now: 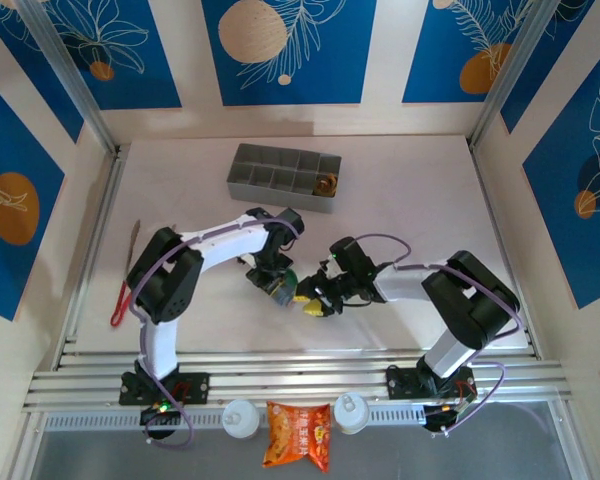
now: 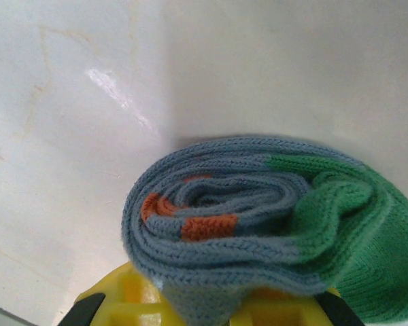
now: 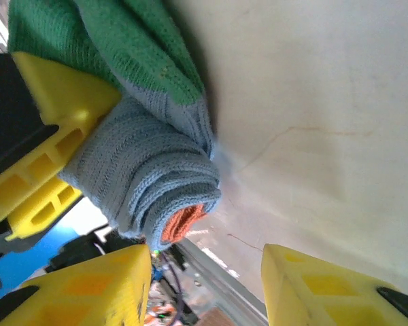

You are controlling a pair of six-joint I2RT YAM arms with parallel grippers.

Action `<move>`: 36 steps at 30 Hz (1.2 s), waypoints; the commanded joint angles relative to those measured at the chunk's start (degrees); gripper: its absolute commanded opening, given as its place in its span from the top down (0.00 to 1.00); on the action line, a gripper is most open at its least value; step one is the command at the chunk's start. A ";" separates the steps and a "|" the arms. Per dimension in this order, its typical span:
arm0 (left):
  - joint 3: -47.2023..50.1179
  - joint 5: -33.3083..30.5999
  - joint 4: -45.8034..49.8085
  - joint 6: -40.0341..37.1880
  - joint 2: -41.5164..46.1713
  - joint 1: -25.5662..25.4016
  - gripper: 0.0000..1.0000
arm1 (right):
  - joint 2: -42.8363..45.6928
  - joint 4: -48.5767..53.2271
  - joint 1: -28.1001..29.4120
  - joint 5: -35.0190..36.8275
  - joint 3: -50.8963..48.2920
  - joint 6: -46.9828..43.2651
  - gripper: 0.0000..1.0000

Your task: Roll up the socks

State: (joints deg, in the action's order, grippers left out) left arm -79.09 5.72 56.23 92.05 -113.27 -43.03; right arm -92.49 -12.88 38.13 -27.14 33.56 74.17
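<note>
grey-blue sock [image 2: 245, 224]: soft, light, likely springs open | left gripper [image 1: 273, 284] clamps the roll | right gripper [image 3: 205, 275] parted, empty | you pinch across all layers

Nothing legible here; the orange snack packet [image 1: 297, 435] carries what looks like print, too small to read.

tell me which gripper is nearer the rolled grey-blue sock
Left. The left gripper is shut on the rolled grey-blue sock; the right gripper stands open just beside its end, not gripping it.
</note>
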 commanded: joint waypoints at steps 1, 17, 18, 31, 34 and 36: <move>3.40 1.99 7.32 0.21 -8.59 -1.40 1.00 | -0.82 -11.57 0.69 0.05 -0.71 7.72 0.54; -1.18 4.79 2.53 -5.00 -13.23 -1.31 1.00 | -8.50 -12.96 1.75 0.73 3.27 10.89 0.60; -0.99 5.07 2.33 -5.34 -13.27 -1.28 1.00 | -9.03 -12.80 1.53 0.76 3.89 10.83 0.62; 12.35 4.45 -10.48 -8.15 3.11 0.44 0.44 | -12.60 4.73 -2.23 -1.27 3.73 11.73 1.00; 16.45 3.41 -15.30 -9.40 9.88 1.53 0.17 | -15.08 3.55 -3.86 -4.85 1.69 11.79 1.00; 19.72 2.10 -20.46 -10.45 14.55 2.26 0.09 | -16.96 2.88 -5.08 -7.22 0.91 11.72 1.00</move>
State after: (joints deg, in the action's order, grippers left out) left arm -63.59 8.03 41.54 83.77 -101.97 -41.56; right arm -102.80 -20.75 36.01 -36.77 38.59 82.83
